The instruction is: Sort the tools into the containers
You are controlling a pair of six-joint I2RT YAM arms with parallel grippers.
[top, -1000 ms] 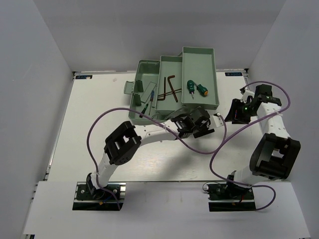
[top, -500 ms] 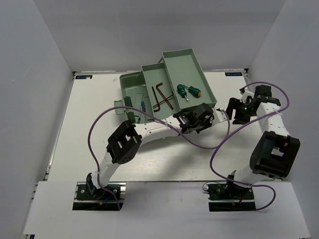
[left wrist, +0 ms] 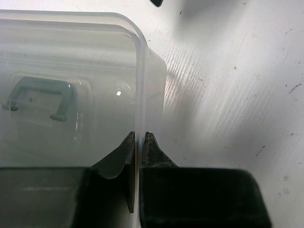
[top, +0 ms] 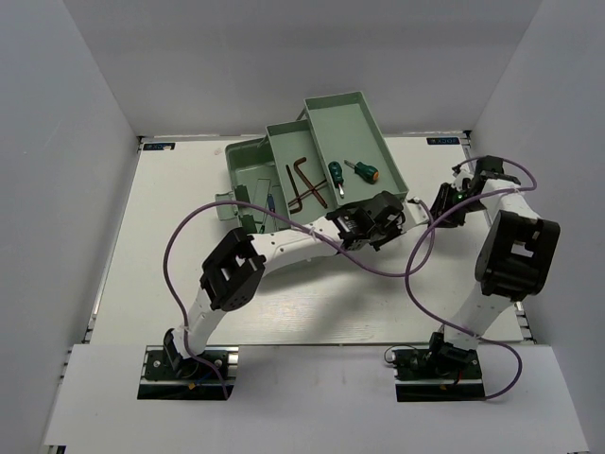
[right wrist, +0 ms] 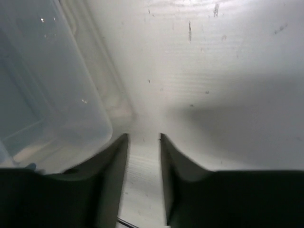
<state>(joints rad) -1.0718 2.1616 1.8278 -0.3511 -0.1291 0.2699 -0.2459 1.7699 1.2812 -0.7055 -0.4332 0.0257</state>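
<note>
Sage-green trays (top: 373, 123) of the toolbox were seen fanned open at the far middle of the table (top: 170, 274), with the whole box turned askew. Three hex keys (top: 304, 184) were lying in the middle tray. Two green-handled screwdrivers (top: 350, 173) were in the uppermost tray beside it, and a blue-handled screwdriver (top: 271, 200) was in the lower compartment. A second thin screwdriver could not be made out for certain.

The left gripper (left wrist: 139, 139) was clamped on the rim of the translucent lid (left wrist: 71, 57), one finger on each side of the thin wall. The handle (left wrist: 40, 97) was visible through the plastic. The right gripper (right wrist: 142, 138) was held over bare table just beside the lid's rounded corner, its jaws parted and nothing between them.

The box was judged light but bulky, and likely to pivot and skid on the smooth surface if pulled by one corner. The lid looked thin, slick and springy, so a pinch there could slip or flex. The handle or a stiff tray wall was thought the surer hold. The loose tools, small and rigid, could be expected to roll if the box were jolted.
</note>
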